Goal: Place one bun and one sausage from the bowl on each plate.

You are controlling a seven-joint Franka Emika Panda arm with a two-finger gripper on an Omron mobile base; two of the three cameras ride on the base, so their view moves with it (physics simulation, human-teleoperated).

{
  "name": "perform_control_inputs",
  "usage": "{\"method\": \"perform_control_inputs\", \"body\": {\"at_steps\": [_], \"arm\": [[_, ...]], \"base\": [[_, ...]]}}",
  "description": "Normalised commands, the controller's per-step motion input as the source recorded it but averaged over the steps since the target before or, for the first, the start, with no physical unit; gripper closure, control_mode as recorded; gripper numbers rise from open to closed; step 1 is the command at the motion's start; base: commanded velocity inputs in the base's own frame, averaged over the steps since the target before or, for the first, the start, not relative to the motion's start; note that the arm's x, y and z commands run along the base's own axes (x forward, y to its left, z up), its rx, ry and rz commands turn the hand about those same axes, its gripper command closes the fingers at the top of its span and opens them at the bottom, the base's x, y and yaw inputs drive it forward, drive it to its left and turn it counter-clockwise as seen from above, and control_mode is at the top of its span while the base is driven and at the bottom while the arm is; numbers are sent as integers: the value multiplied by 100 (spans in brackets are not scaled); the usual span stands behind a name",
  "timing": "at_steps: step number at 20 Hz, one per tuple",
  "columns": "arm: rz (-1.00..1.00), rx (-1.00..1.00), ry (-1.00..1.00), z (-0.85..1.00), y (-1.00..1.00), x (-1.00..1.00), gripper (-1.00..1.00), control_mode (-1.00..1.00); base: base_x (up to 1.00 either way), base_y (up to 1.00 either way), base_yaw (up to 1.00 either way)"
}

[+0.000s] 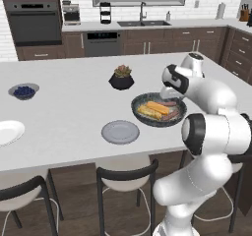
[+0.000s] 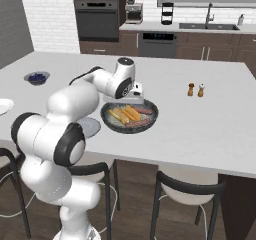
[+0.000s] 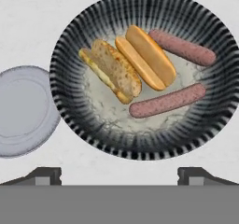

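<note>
Dark finger tips of the gripper (image 3: pixel 119 174) stand spread wide, holding nothing, above the bowl (image 3: pixel 70 41). Its buns (image 3: pixel 114 69) and sausages (image 3: pixel 168 100) lie packed touching; a descent might pinch two together.

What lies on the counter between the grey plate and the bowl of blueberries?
Nothing: in the left base view, the counter between the grey plate and the blueberry bowl is bare white surface.

Glossy white rounded arm (image 1: pixel 211 132) segments; dark grey disc joints; two small dark finger tips (image 3: pixel 46 175)
</note>
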Motion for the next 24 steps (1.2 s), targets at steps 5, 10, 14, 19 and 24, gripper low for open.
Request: {"method": "perform_control_inputs", "body": {"at_steps": [5,10,14,19,24], "arm": [[0,0,0,-27,-19,39,-100,-100],[0,0,0,-28,-6,42,-100,-100],[0,0,0,-29,-2,40,-100,-100],[0,0,0,-21,-2,31,-100,-100],[0,0,0,-16,-4,23,-100,-100]], "base": [[0,0,0],[0,0,0],[0,0,0],[0,0,0],[0,0,0]]}}
